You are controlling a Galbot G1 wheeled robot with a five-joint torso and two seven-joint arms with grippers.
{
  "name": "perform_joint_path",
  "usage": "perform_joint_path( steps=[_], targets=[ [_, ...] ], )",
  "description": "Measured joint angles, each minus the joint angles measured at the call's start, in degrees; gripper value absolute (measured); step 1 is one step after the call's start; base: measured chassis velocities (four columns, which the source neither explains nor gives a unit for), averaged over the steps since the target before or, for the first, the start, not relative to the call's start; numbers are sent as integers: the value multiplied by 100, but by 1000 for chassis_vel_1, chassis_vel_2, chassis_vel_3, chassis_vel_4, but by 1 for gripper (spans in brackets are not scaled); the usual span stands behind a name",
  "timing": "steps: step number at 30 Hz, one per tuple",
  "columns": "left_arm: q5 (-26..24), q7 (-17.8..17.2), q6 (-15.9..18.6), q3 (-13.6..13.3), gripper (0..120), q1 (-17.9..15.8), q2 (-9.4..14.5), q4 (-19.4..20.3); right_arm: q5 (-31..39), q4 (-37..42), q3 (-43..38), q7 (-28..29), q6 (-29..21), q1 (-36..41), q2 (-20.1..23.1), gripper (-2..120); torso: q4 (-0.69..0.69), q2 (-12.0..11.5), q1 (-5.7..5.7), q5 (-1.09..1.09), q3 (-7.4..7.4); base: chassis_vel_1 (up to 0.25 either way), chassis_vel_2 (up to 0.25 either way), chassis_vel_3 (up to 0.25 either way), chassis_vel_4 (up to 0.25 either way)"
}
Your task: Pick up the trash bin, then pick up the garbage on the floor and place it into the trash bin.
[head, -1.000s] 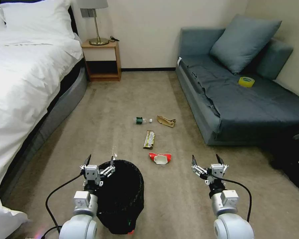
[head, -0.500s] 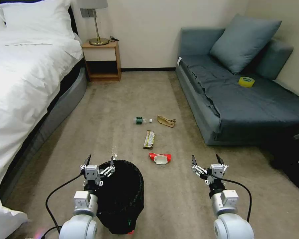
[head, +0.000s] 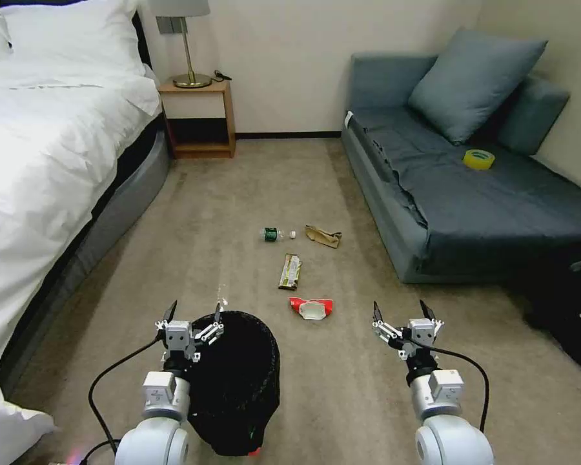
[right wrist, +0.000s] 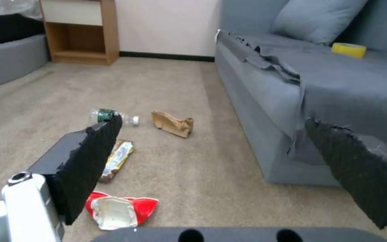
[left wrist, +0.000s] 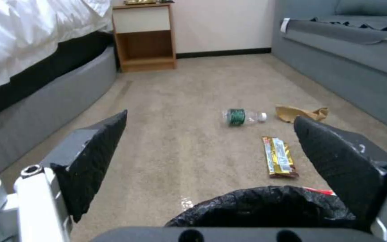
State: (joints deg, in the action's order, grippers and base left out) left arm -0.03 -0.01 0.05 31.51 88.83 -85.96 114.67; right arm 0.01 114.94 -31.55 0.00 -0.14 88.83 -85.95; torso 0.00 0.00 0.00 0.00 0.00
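The black mesh trash bin (head: 239,381) stands on the carpet near me; its rim (left wrist: 265,210) shows in the left wrist view. My left gripper (head: 193,312) hovers open over the bin's left rim, holding nothing. My right gripper (head: 400,311) is open over bare carpet to the right. Ahead lies the garbage: a red-and-white wrapper (head: 312,308) (right wrist: 119,210), a gold-green snack wrapper (head: 290,270) (left wrist: 279,160) (right wrist: 118,158), crumpled brown paper (head: 323,236) (left wrist: 302,113) (right wrist: 172,123) and a small clear bottle (head: 275,234) (left wrist: 243,116) (right wrist: 108,115).
A white bed (head: 39,181) runs along the left. A grey sofa (head: 484,200) lies on the right with a yellow tape roll (head: 479,159) (right wrist: 348,49) on it. A wooden nightstand (head: 197,116) stands at the far wall. A dark bag (head: 571,310) sits at right.
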Motion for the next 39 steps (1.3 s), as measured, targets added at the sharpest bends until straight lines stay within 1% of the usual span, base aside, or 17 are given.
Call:
perform_joint_path(
  steps=[4,5,7,8,10,12,14,16,19,20,21,22,25,26,28,30,39],
  targets=[
    [-44,-71,154,-5,100,31,-37,169,19,323,-58,35,-114,29,-27,100,0,0,0,-2,0,0,0,0,0],
    [-135,-218,468,-44,100,91,-125,539,46,669,-122,81,-237,62,-59,100,0,0,0,-1,0,0,0,0,0],
    [-223,-361,783,-75,100,154,-211,889,70,991,-185,125,-355,95,-87,100,-1,0,0,-1,0,0,0,0,0],
    [-223,-361,783,-75,100,154,-211,889,70,991,-185,125,-355,95,-87,100,-1,0,0,-1,0,0,0,0,0],
    [-350,-578,1238,-122,100,244,-338,1403,108,1480,-272,190,-535,143,-134,100,0,0,0,0,0,0,0,0,0],
    [-399,-648,1394,-135,100,270,-358,1558,124,1663,-306,214,-599,161,-151,100,0,0,0,0,0,0,0,0,0],
    [-534,-803,1691,-76,100,319,-198,1659,195,2096,-402,290,-765,198,-174,100,-1,0,0,-2,0,0,0,0,0],
    [-568,-849,1753,-67,100,323,-164,1673,227,2144,-425,311,-793,190,-164,100,-1,0,0,-4,0,0,0,0,0],
    [-933,-1265,2354,14,100,376,66,1772,308,2188,-474,346,-855,161,-129,100,-1,0,0,0,0,0,0,0,0],
    [-1156,-1462,2685,21,100,410,166,1836,320,2188,-479,348,-860,147,-123,100,0,0,0,0,0,0,0,0,0],
    [-1156,-1462,2685,21,100,410,166,1836,320,2188,-479,348,-860,147,-123,100,0,0,0,0,0,0,0,0,0],
    [-1513,-1763,3200,22,100,445,321,1952,327,2170,-482,349,-862,131,-119,100,0,1,0,-1,0,0,0,0,0],
    [-2062,-2125,3839,18,100,453,598,2076,330,2132,-482,351,-862,116,-116,100,0,0,0,0,0,0,0,0,0],
    [-2062,-2125,3839,18,100,453,598,2076,330,2132,-482,351,-862,116,-116,100,0,0,0,0,0,0,0,0,0],
    [-2441,-2348,4128,1,100,455,743,2099,331,2126,-483,352,-859,116,-111,100,0,1,0,0,0,0,0,0,0],
    [-2633,-2482,4248,-3,100,471,792,2100,336,2126,-489,353,-855,119,-105,100,0,0,0,-1,0,0,0,0,0],
    [-2750,-2733,4272,-31,100,521,801,1881,342,2098,-515,368,-824,130,-93,100,0,0,0,0,0,0,0,0,0]
  ],
)
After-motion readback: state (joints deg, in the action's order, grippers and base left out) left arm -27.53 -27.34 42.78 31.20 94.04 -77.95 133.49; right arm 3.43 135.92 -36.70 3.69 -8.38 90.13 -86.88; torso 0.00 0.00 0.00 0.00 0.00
